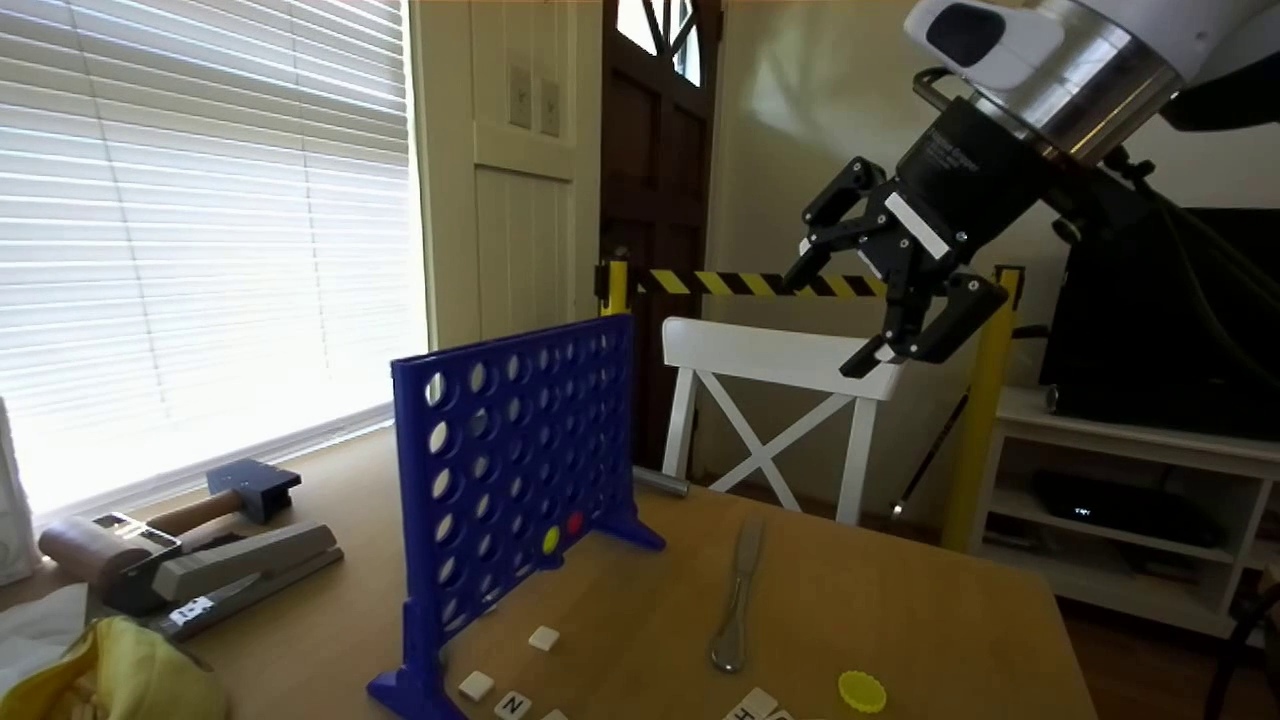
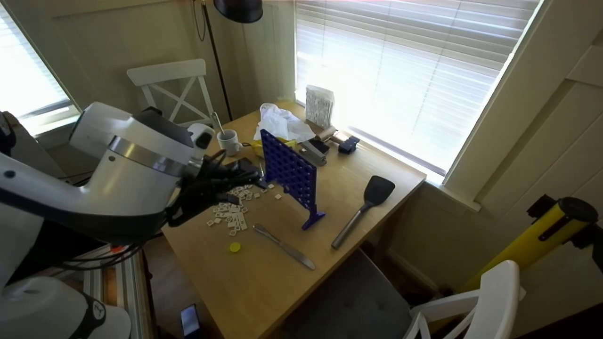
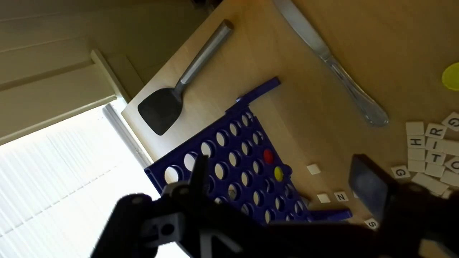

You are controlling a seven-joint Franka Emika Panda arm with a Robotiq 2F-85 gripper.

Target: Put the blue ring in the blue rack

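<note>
Partly behind the end effector [image 3: 280, 161], fingers [image 3: 369, 182] wide apart, in the wrist view: the blue rack [image 3: 234, 175].

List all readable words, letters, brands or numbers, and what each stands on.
"N": letter tile
"S": letter tile
"G": letter tile
"G": another letter tile
"H": letter tile
"R": letter tile
"I": letter tile
"T": letter tile
"O" or "Q": cropped letter tile
Unreadably small or blurred: print on the gripper, stapler sticker, black box display, arm logo, other letters in the tile pile.
</note>
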